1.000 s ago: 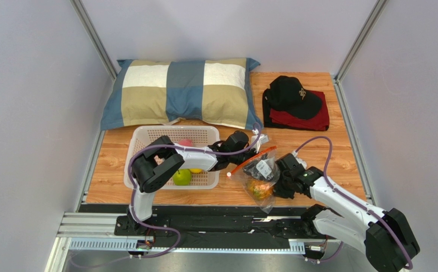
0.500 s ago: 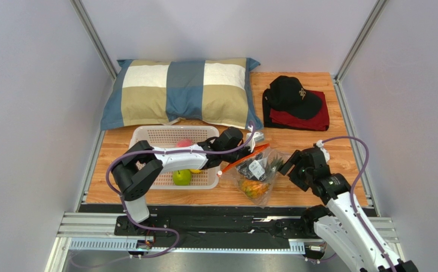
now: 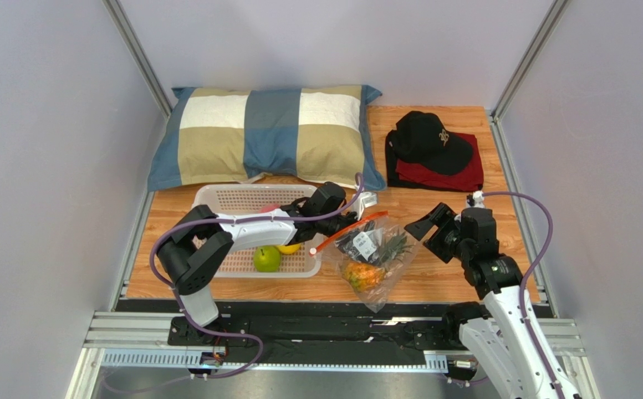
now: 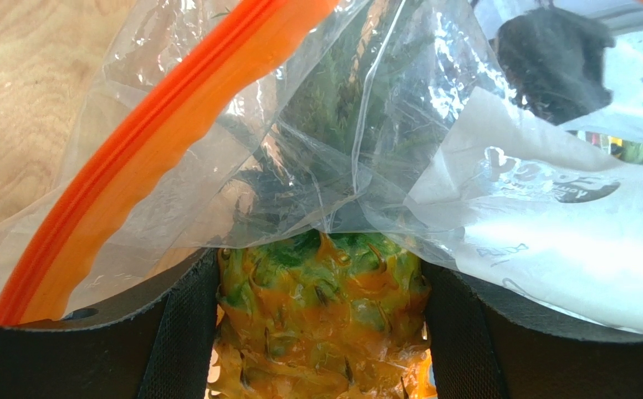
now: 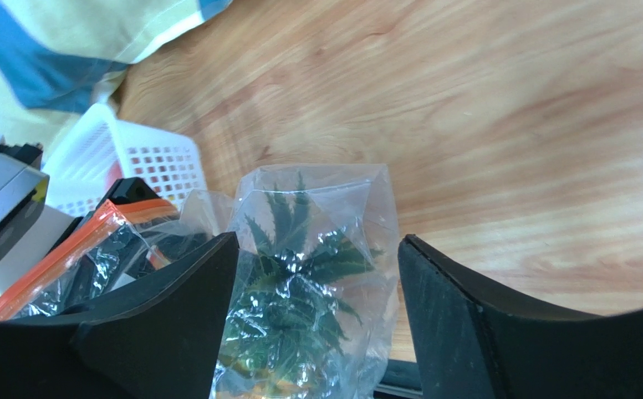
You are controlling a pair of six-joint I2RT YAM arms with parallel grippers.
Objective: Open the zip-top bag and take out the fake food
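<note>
The zip-top bag (image 3: 376, 259), clear with an orange zip strip (image 3: 346, 231), lies right of the basket. My left gripper (image 3: 346, 226) reaches into its mouth. In the left wrist view the pads of that gripper (image 4: 321, 278) press both sides of the fake food pineapple (image 4: 321, 332), with plastic (image 4: 216, 166) draped over its green leaves. My right gripper (image 3: 430, 229) hangs open to the right of the bag, touching nothing. Its wrist view shows the bag's end (image 5: 341, 199) and the pineapple leaves (image 5: 300, 274) beyond the open right gripper (image 5: 316, 249). A green apple (image 3: 267, 258) and a yellow citrus (image 3: 288, 248) sit in the basket.
The white perforated basket (image 3: 216, 199) stands left of the bag, under my left arm. A checked pillow (image 3: 266, 137) lies along the back. A black cap (image 3: 429, 137) rests on folded red cloth (image 3: 462, 176) at the back right.
My right gripper opened, let go of the bag's end, and rose away towards the back. My left arm drew back leftwards, and the bag with the pineapple shifted left with it.
</note>
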